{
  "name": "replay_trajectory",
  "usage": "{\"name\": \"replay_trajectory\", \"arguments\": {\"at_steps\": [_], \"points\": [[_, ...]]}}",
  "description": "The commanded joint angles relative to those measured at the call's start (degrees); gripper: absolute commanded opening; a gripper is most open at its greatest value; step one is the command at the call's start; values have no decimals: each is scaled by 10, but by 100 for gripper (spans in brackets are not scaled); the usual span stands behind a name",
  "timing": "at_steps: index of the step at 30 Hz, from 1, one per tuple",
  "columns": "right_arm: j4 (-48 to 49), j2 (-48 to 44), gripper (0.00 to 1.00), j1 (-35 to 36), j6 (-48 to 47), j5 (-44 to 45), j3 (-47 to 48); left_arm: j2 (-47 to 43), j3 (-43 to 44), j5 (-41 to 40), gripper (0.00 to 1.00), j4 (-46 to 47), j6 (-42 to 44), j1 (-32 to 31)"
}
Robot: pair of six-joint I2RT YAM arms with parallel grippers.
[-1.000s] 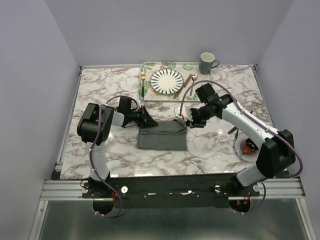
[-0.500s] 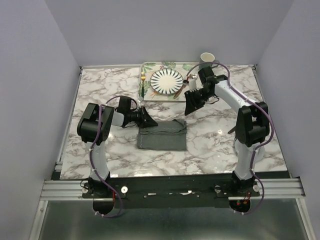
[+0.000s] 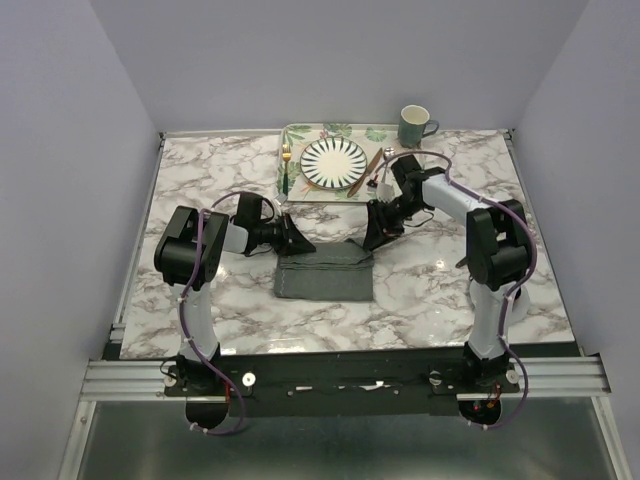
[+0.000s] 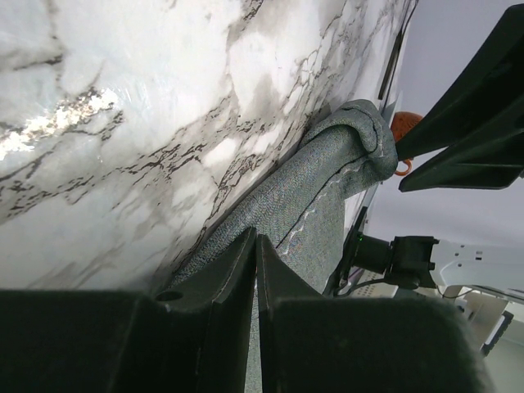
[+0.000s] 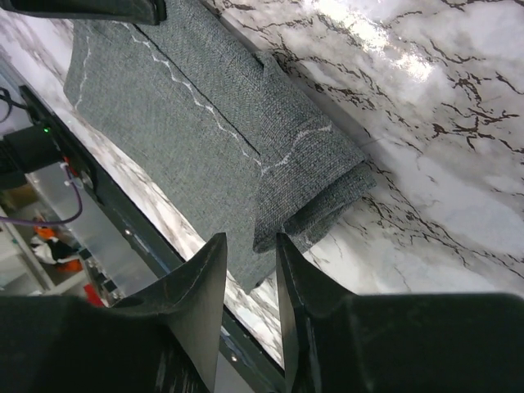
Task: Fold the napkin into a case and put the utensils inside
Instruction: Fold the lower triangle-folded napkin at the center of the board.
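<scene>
Your napkin (image 3: 325, 272) lies in the middle of the surface (image 3: 200, 190), folded into a wide grey strip. It looks more like a flat pad than a pouch.

Your left hand (image 3: 297, 240) is down at the far left corner of the napkin. In the left wrist view its two fingers (image 4: 233, 278) are nearly together, with only a thin slit between them. The grey cloth runs right up to them on both sides, so the hand looks pinched on the napkin's edge.

Your right hand (image 3: 372, 235) is at the far right corner of the napkin. In the right wrist view its fingers (image 5: 205, 278) are apart and nothing sits between them. Past the gap you can see the folded corner of the cloth, with its thin pale stitch line.

The fork (image 3: 286, 165), the knife (image 3: 364, 172) and the spoon (image 3: 386, 157) are on the leafy tray (image 3: 296, 131) at the far side. The fork lies left of the striped plate (image 3: 333, 162), and the knife and spoon lie right of it. A green mug (image 3: 414, 126) stands on the tray's far right corner.
</scene>
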Motion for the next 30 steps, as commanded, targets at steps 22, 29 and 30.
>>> {"name": "replay_trajectory", "arguments": {"at_steps": [22,29,30], "points": [[16,106,1,3,65,71,-17,-79,-51,-32,37,61,-22,50],[6,122,1,3,48,103,22,-165,-30,-24,46,69,-19,37],[6,122,1,3,47,105,21,-166,-28,-30,45,69,-28,18]]}}
